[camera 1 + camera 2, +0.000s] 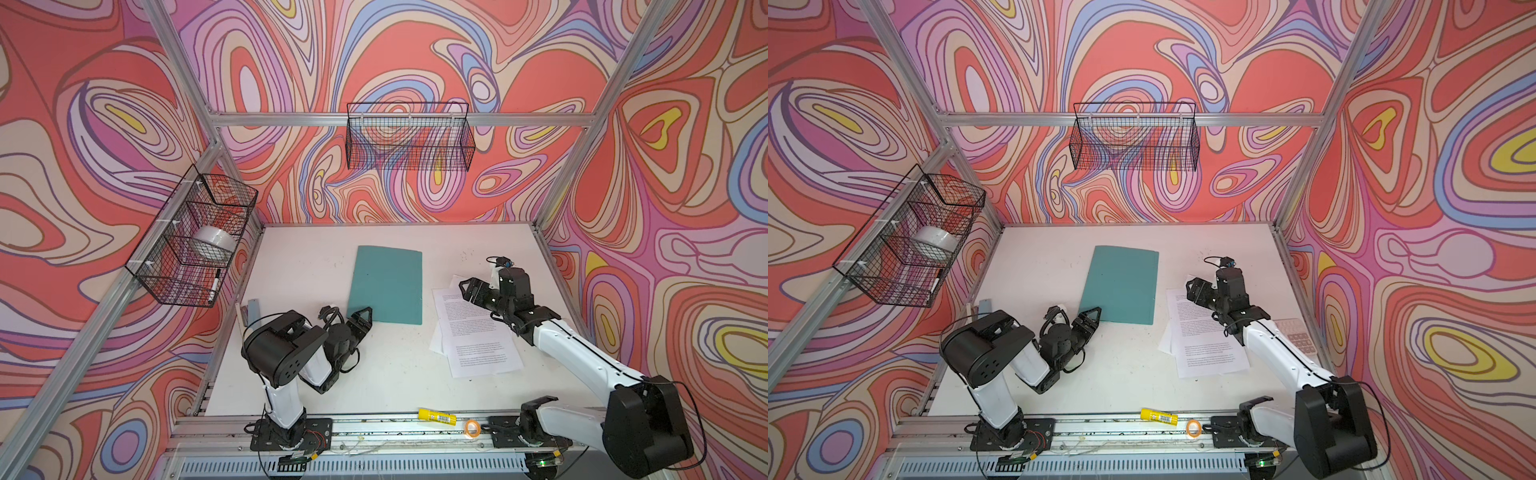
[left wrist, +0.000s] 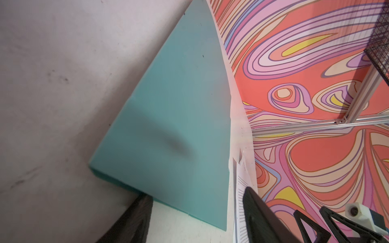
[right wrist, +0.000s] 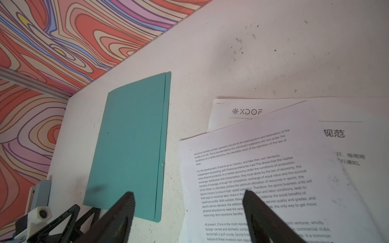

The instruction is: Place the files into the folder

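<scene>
**Fig. Counter at the moment shown.** The thin teal-green rectangular folder (image 1: pixel 388 286) (image 1: pixel 1121 284) lies closed and flat on the white counter (image 1: pixel 316 266); all places below are given from it.

To the folder's right, past a strip of bare counter, lie the files (image 1: pixel 478 336) (image 1: pixel 1208 340). They are a few white sheets printed with black text, overlapping and fanned askew. In my right wrist view the top sheet (image 3: pixel 252 168) carries English paragraphs, and a lower sheet (image 3: pixel 223 113) shows the heading "XDOF".

My left hand (image 1: pixel 362 312) (image 1: pixel 1090 314) hangs at the folder's near left corner, its fingers (image 2: pixel 259 214) apart and clamped on nothing. Whether a fingertip touches the folder's edge I cannot tell.

My right hand (image 1: pixel 467 286) (image 1: pixel 1194 286) hovers right of the folder, above the far end of the files, with fingers (image 3: pixel 263 218) apart and nothing between them.

Nearer to me than the folder, a yellow glue stick (image 1: pixel 436 415) and an orange tape ring (image 1: pixel 471 427) rest on the metal front rail (image 1: pixel 374 424).
</scene>
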`<state>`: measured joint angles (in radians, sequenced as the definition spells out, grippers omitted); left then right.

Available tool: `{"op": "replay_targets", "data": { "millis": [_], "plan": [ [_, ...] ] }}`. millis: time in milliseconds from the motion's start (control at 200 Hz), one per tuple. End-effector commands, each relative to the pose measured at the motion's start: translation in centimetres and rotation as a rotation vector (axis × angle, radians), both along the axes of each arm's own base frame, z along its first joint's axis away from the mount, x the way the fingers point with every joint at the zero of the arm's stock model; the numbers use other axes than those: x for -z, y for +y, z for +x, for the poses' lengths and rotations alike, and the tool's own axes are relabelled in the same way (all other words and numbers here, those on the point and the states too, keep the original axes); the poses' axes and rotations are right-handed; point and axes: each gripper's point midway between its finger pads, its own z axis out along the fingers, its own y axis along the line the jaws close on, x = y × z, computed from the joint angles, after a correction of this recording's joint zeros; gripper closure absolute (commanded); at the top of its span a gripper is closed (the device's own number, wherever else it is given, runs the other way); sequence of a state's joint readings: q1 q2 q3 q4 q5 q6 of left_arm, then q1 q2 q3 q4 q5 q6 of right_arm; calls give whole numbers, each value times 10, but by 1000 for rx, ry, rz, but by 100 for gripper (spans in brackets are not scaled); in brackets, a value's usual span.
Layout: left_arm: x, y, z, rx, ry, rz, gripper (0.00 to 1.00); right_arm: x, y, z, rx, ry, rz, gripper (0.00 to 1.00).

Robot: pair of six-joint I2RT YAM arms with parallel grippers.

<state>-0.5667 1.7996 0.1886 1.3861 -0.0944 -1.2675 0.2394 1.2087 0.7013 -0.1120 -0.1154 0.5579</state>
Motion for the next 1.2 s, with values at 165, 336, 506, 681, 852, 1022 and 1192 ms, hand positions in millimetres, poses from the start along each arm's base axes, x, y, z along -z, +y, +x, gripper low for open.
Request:
{"op": "replay_targets", "data": {
  "millis": [165,336,506,681,852,1022,1192],
  "plan": [
    [10,5,10,-14,21,26,32,-2,0,4,0,-12,-22,16],
    [15,-1,22,-18,21,27,34,0,3,4,-7,2,1,16],
    [12,-5,35,-40,-1,25,37,0,3,1,-4,6,12,17],
    [16,-3,44,-74,6,14,60,-3,3,-1,-4,5,18,18],
    [29,1,47,-106,47,-7,100,-8,6,-2,-10,-1,35,19],
    [19,7,44,-119,27,-9,100,-9,12,-7,-45,6,59,21],
    [-3,17,27,-147,21,-101,100,-12,41,-18,-176,29,123,21]
  ]
}}
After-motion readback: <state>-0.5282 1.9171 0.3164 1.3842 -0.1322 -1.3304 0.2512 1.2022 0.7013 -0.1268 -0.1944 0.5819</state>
